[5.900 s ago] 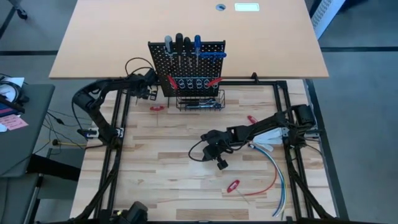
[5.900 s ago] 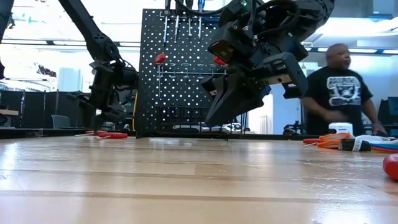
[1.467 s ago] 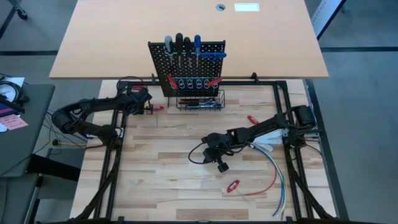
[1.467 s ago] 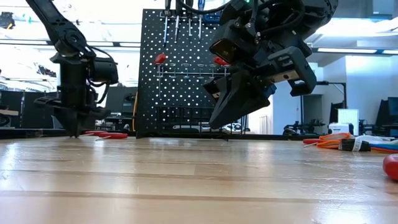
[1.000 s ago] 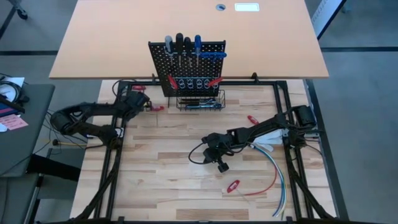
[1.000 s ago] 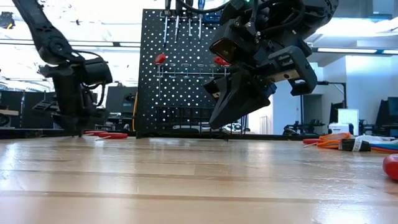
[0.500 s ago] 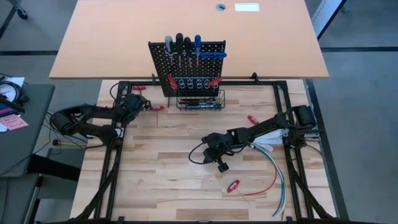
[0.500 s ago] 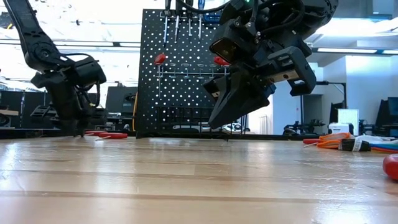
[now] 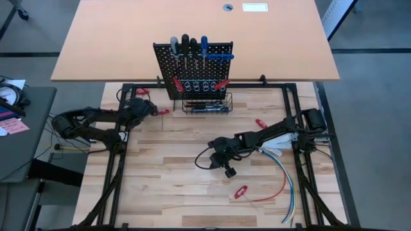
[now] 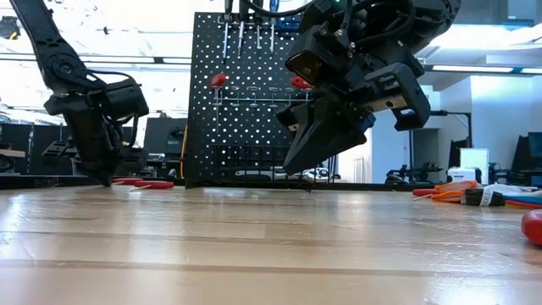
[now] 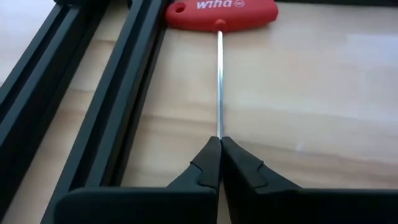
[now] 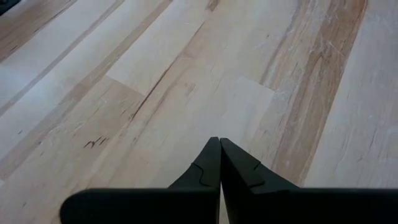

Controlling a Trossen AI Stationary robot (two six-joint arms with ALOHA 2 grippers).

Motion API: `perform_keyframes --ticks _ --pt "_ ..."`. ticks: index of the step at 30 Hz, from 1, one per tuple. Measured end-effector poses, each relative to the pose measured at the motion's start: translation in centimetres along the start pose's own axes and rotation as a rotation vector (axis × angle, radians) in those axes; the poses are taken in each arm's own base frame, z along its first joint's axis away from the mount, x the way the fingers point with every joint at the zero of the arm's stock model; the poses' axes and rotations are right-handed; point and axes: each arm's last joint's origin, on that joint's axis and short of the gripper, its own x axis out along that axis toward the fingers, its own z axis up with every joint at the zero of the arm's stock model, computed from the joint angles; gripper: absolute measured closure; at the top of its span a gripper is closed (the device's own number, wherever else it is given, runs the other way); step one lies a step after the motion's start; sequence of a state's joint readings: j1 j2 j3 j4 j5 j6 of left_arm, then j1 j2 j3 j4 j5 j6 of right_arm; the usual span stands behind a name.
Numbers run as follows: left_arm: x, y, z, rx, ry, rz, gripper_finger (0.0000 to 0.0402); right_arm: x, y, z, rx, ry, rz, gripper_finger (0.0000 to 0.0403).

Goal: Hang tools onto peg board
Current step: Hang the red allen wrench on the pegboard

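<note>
A: Two arms are showing over the bench (image 9: 192,186). Where is the left claw (image 11: 220,144) sitting?

B: It is lying low at the bench's left rear, just beside the black frame rail (image 11: 106,99). Its fingers are pressed together, and the tips are meeting right at the free end of a thin steel shaft. I cannot tell whether the shaft is being pinched or only touched.

A: Which tool is that?

B: A red T-handle key (image 11: 220,14), lying flat on the wood, with its red grip pointing away from the claw and lettered "wiha".

A: And the right claw (image 12: 219,149)?

B: It is hanging above bare wood near the bench's middle, fingers pressed together, holding nothing. In the low view it is hovering clear of the surface.

A: Where is the board?

B: The peg board (image 9: 192,70) is standing upright at the rear centre. Screwdrivers (image 9: 186,48) with black and blue grips are hanging along its top, and two small red-handled tools are sitting lower on its face. A wire basket (image 9: 207,104) at its foot is holding more tools.

A: Anything loose?

B: One red tool (image 9: 260,123) is lying right of the basket, another red tool (image 9: 241,191) near the front, close to the red, blue and white cables (image 9: 282,176).
</note>
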State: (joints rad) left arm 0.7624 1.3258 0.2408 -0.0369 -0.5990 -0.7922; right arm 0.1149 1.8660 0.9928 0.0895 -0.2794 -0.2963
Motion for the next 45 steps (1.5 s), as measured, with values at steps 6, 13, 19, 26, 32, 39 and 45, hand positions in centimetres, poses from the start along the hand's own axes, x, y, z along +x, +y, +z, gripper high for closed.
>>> perform_keyframes --ticks 6,13,19,26,32,39,45 --pt "-1.3 -0.7 -0.9 0.058 0.059 0.030 0.0400 0.0 0.0 0.0 0.000 0.000 0.000 0.0394" --pt "-4.0 -1.6 -2.3 0.162 0.134 0.028 0.0401 0.0 0.0 0.0 0.000 0.000 0.000 0.0394" --pt "-7.8 -2.2 -2.9 0.259 0.292 -0.004 0.0401 0.0 0.0 0.0 -0.023 0.000 -0.001 0.0394" --pt "-11.5 -1.9 -5.4 0.380 0.444 -0.103 0.0401 -0.1 -0.4 -0.1 -0.043 -0.002 -0.010 0.0394" --pt "-14.0 -1.3 -8.1 0.427 0.492 -0.190 0.0401 -0.3 -1.1 0.1 -0.065 -0.039 -0.035 0.0394" --pt "-17.5 -1.2 -10.5 0.379 0.556 -0.339 0.0392 -0.6 -2.0 0.4 -0.079 -0.085 -0.070 0.0394" --pt "-19.8 -0.8 -11.1 0.353 0.507 -0.423 0.0328 -0.8 -2.6 0.4 -0.139 -0.102 -0.092 0.0394"
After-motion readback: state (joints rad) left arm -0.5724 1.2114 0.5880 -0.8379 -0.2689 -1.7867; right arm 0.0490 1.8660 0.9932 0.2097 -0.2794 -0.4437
